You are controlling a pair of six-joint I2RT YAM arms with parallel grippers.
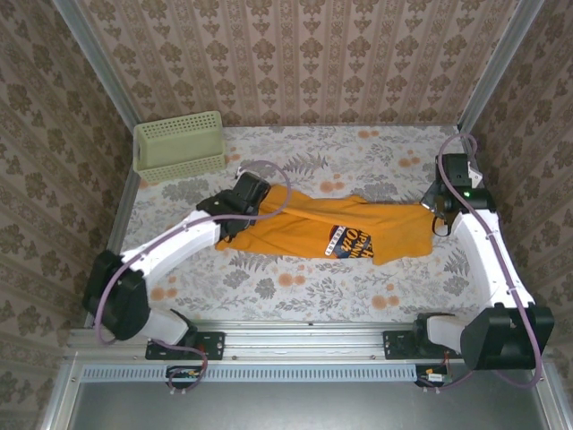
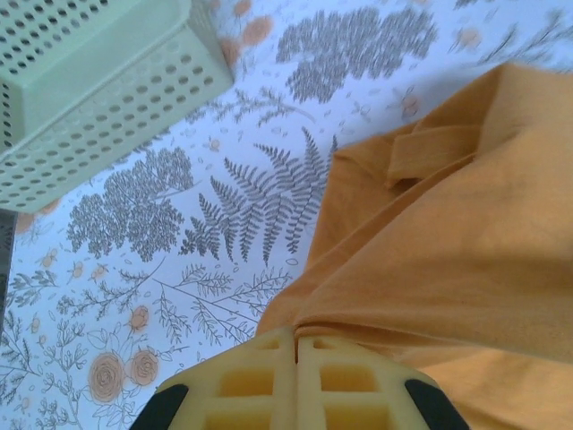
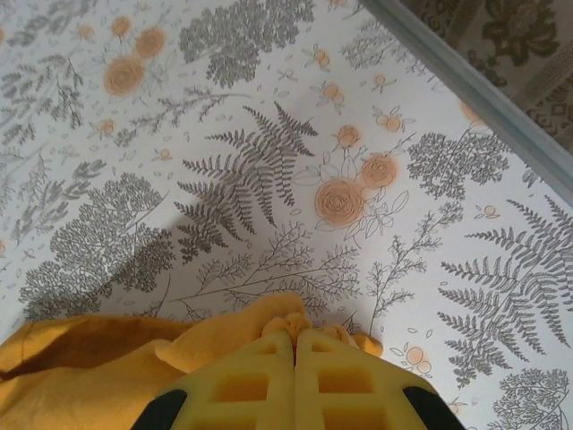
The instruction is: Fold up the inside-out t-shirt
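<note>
- Pinched shut at the left claw (image 2: 295, 348), yellow pads pressed together on a fold of the orange t-shirt (image 2: 448, 251).
- Shut likewise at the right claw (image 3: 295, 348), with a small bunch of the same cloth nipped at the tips.
- Cannot tell how much cloth sits inside either grip: hidden behind the pads and cut off by the lower frame edge.
- Stretched across the middle of the flowered table (image 1: 295, 148) between the two claws, in a long rumpled band.
- Mostly plain face up, with a patch of dark blue and white lettering (image 1: 345, 240) turned out near the front edge; too small and tilted to read.
- Seen from the left wrist, a flap lying on the cloth; sleeve or hem, hard to say which.
- Covered from above by the left arm's wrist at the shirt's left end; laid out plainly from the left wrist instead.
- Pale green basket (image 1: 179, 146) at the far left corner, apart from the shirt; close and cut off in the left wrist view.
- Past the right claw, bare table and a strip of metal rail (image 3: 466, 85).
- Looped over the left wrist, from above, a purple cable (image 1: 260, 163).
</note>
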